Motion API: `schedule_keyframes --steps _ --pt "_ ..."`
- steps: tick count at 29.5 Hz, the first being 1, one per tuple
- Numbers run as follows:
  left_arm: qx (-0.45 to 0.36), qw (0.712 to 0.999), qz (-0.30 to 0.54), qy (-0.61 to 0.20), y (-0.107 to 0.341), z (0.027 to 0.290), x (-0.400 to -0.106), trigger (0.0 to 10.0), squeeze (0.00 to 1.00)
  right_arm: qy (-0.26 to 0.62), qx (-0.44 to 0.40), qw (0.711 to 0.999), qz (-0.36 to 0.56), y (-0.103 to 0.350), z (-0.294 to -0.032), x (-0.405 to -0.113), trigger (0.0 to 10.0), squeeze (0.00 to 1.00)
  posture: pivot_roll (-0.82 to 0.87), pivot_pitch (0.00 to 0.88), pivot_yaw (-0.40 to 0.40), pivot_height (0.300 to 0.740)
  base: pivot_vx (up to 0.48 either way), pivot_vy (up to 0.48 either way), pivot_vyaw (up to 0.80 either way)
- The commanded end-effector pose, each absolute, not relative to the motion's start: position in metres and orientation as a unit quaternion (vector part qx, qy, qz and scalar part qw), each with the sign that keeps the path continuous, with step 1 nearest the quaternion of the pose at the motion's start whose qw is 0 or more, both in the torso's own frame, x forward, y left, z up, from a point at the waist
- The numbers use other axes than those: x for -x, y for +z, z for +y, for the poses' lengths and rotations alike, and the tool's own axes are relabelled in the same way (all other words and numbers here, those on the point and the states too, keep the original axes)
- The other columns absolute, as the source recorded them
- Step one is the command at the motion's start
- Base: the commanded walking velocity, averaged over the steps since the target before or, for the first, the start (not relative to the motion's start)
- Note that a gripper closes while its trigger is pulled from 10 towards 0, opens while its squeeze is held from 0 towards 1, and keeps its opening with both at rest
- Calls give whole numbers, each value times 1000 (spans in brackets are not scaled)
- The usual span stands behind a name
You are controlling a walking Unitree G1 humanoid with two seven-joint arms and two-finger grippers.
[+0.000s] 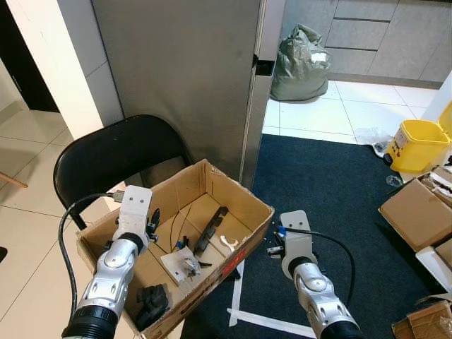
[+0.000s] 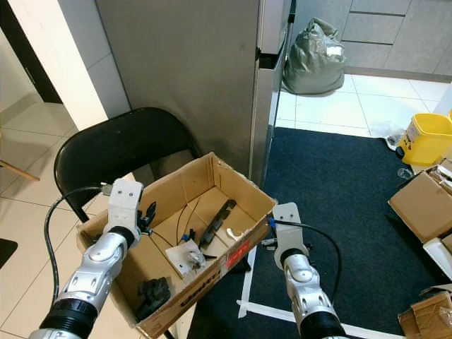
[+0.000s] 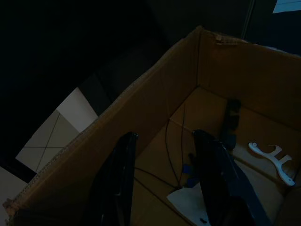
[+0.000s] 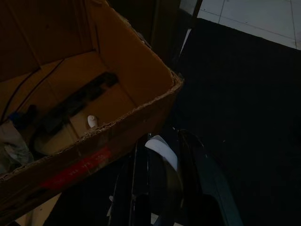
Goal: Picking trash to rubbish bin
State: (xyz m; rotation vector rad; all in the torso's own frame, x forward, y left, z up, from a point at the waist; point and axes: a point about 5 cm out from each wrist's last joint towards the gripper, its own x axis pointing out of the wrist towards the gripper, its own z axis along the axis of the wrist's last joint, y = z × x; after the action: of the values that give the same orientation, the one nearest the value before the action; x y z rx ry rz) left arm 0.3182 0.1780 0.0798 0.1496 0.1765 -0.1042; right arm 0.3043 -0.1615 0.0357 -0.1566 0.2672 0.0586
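Both silver arms reach forward at the bottom of the head views: the left gripper [image 3: 162,183] hangs released inside the cardboard box [image 1: 244,189], fingers parted over its floor, while the right gripper [image 4: 162,179] sits just outside the box's near wall above the dark carpet [image 1: 332,183], clenched on one white scrap [image 4: 162,149]. Inside the box lie one long black strip [image 1: 210,229], one white hook [image 1: 228,243], one crumpled paper [image 1: 182,265] and one black clump [image 1: 151,300]. One black chair [image 1: 116,152] stands behind, one yellow bin [image 1: 417,145] well apart to the right, one green sack [image 1: 300,63] on the tiles
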Motion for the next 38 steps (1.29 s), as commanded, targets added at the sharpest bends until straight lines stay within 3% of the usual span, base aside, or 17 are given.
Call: schedule_keyframes --steps 1,16,38 --pt "-74 991 103 -45 74 181 -317 10000 0 31 72 987 138 32 -161 -303 10000 0 0 100 40 740 0 0 0" --pt "-78 992 98 -35 77 182 -318 10000 0 32 71 987 137 32 -160 -302 10000 0 -2 97 39 740 0 0 0" --pt "-78 992 97 -30 77 184 -319 10000 0 33 72 987 138 33 -160 -303 10000 0 -4 98 36 740 0 -409 0"
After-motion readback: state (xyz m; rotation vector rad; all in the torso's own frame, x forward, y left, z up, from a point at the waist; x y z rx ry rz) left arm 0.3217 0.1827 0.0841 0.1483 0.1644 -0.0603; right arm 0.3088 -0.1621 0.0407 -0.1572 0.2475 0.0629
